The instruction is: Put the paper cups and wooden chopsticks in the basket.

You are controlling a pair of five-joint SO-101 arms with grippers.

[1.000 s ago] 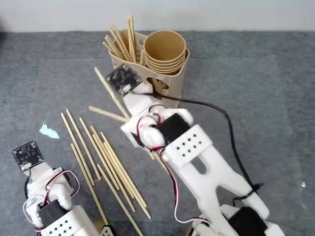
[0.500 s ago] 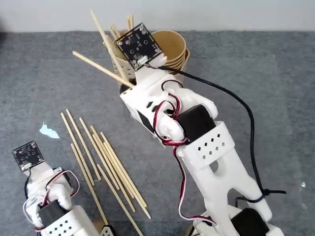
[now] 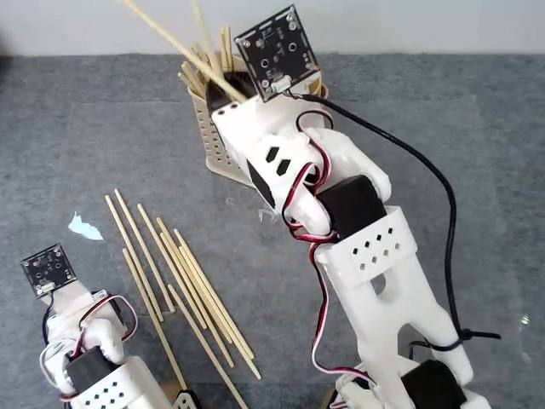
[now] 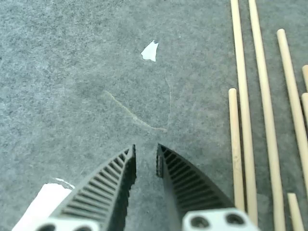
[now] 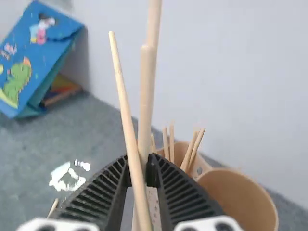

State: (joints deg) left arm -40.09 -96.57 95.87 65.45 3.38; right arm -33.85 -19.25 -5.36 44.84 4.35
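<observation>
Grey mat (image 3: 477, 170) covers the table. At the near left, the left arm (image 3: 85, 341) sits low. Its wrist view shows what the high view hides: the left gripper (image 4: 145, 149) hangs just above the mat, its jaws a narrow gap apart with nothing between them. A white scrap (image 4: 150, 51) lies beyond it and the loose chopsticks (image 4: 245, 120) lie to one side. From above, those loose chopsticks (image 3: 183, 281) fan out between the two arms, with the scrap (image 3: 83, 227) to their left.

The right arm (image 3: 358, 247) stretches from the near right to the far basket (image 3: 217, 145), and its camera board covers most of the cups. Its wrist view shows the right gripper (image 5: 138, 168) pressed onto the held pair (image 5: 147, 86) of chopsticks. Beyond it are the stored chopsticks (image 5: 168, 139) standing in the basket and the cups (image 5: 240, 202) beside them. A blue case (image 5: 29, 57) leans on the wall farther off. In the high view the held pair (image 3: 174, 43) slants up and to the far left, above the stored chopsticks (image 3: 204, 72).

A second ago the right gripper was low, just in front of the basket, with the pair near the mat. It has since risen and moved over the basket. The left arm and the loose chopsticks have not shifted.
</observation>
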